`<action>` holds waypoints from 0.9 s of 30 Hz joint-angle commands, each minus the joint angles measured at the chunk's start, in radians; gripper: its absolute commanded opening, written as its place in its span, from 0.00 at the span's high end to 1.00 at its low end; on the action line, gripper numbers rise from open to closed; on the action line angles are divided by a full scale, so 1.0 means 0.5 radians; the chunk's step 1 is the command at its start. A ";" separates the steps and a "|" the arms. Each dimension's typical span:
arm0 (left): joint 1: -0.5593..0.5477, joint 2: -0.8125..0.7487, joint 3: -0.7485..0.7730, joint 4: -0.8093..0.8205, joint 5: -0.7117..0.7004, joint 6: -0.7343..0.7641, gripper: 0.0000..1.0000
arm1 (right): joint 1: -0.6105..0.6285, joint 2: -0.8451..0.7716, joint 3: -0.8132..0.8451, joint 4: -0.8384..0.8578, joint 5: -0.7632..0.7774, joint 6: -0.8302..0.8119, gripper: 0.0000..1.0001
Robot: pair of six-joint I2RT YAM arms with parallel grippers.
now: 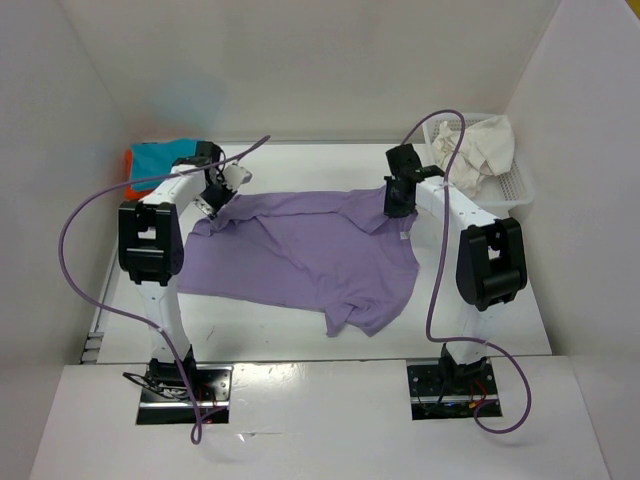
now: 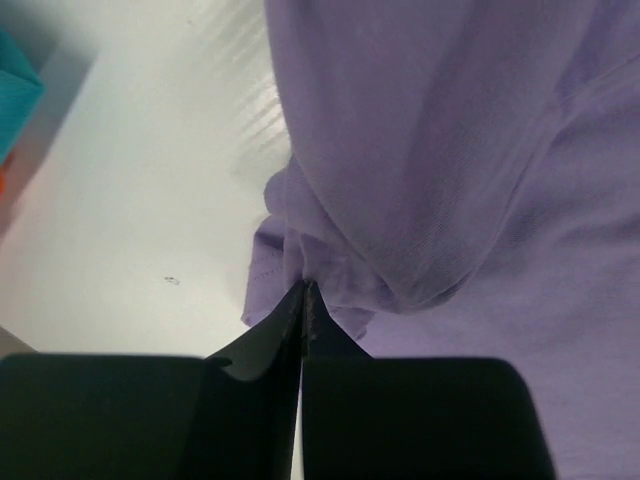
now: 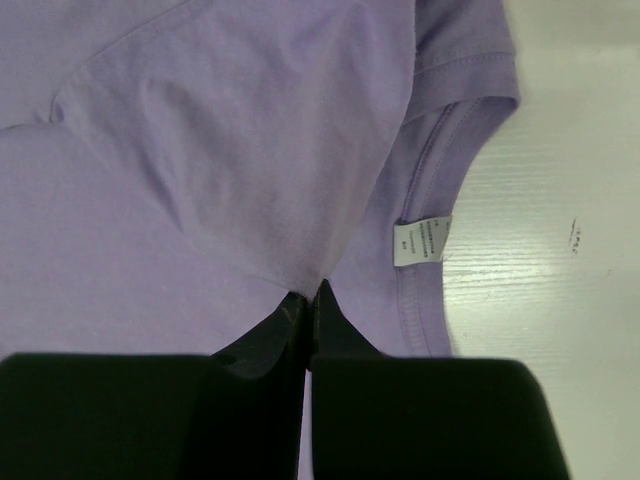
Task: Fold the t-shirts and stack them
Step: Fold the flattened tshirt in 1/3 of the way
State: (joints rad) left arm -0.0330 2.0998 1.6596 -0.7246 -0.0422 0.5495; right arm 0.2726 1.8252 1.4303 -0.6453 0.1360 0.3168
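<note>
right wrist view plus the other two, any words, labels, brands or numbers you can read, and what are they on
The white neck tag, sewn inside the collar of the lavender t-shirt: a few lines of small print, too small and blurred to read.
No other writing, brand, number or sign shows in any of the three views.

You stand before a robot lab cell: a white bench [image 1: 250, 322] closed in by plain white walls [image 1: 300, 70], the left arm [image 1: 150, 240] and right arm [image 1: 490, 262] bolted at its near edge, and purple cables [image 1: 61, 238] hanging loose.
</note>
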 commanded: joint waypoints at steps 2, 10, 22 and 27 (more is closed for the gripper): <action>0.014 -0.269 0.110 0.179 0.032 -0.056 1.00 | -0.023 -0.095 0.179 -0.056 0.114 -0.035 1.00; 0.014 -0.163 0.668 0.308 -0.091 -0.056 1.00 | -0.195 0.151 0.823 -0.145 0.115 -0.075 1.00; 0.032 -0.122 0.924 0.462 -0.253 -0.025 1.00 | -0.376 0.148 0.990 -0.167 0.078 -0.038 1.00; 0.014 -0.260 0.508 0.464 -0.226 0.042 1.00 | -0.337 -0.042 0.650 -0.093 -0.103 -0.020 1.00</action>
State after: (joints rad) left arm -0.0242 2.0232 2.0281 -0.5026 -0.1455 0.5510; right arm 0.0837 1.8977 1.8374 -0.7116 0.1379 0.2977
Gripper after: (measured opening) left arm 0.001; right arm 0.010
